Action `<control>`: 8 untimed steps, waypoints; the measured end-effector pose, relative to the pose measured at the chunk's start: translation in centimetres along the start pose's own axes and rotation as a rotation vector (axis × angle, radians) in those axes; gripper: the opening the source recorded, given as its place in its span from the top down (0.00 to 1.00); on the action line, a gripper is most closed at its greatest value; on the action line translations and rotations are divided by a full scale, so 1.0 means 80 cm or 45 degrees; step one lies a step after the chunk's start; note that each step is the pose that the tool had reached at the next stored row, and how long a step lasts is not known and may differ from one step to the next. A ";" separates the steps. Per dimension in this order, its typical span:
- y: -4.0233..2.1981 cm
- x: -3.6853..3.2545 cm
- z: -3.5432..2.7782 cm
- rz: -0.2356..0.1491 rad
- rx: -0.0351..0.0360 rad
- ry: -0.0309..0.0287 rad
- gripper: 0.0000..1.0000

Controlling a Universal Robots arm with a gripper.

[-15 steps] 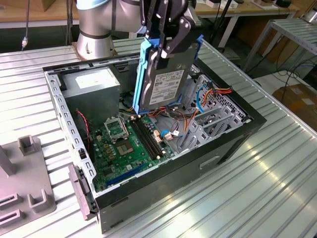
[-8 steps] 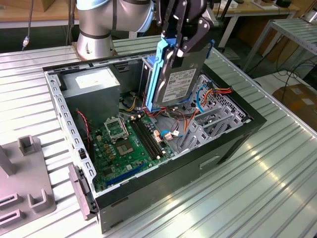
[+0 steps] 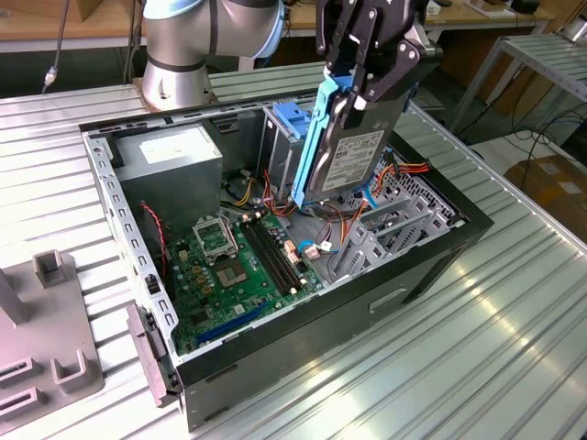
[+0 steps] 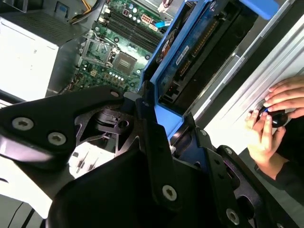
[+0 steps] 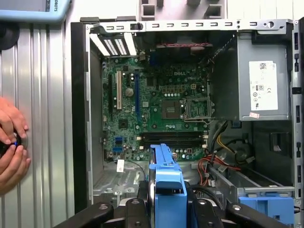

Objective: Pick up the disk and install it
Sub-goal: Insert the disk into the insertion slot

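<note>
In the exterior view the disk (image 3: 353,158), silver-grey with a white label in a bright blue carrier, hangs tilted on edge above the open computer case (image 3: 303,341). My gripper (image 3: 356,90) is shut on the disk's upper end. The drive's lower end sits over the cables beside the silver drive cage (image 3: 280,147). Seen from the second wrist view, black fingers (image 4: 154,142) clamp the blue frame of the disk (image 4: 199,52). The carrier's blue edge (image 5: 166,183) shows between the gripper (image 5: 167,206) parts in the first wrist view, above the motherboard (image 5: 156,109).
A grey power supply box (image 3: 170,158) with a white sticker fills the case's far corner. A blue tab (image 5: 266,206) sits on the cage. A person's hands (image 4: 270,118) rest on the ribbed metal table beside the case. A grey fixture (image 3: 46,321) stands at the exterior view's left.
</note>
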State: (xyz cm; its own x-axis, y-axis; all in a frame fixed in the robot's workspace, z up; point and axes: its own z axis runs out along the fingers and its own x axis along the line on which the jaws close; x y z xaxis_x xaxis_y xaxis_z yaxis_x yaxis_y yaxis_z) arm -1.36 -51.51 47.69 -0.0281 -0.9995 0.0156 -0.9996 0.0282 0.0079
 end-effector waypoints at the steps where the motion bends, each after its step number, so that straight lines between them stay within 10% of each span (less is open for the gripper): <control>1: -0.0005 0.0044 0.0007 0.000 0.0000 0.0004 0.63; 8: -0.0186 0.0118 0.0032 0.000 0.0001 0.0039 0.63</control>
State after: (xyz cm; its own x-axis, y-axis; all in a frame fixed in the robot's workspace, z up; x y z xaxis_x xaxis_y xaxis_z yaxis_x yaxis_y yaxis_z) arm 0.11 -52.50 47.44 -0.0282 -0.9994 0.0186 -0.9996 0.0283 0.0078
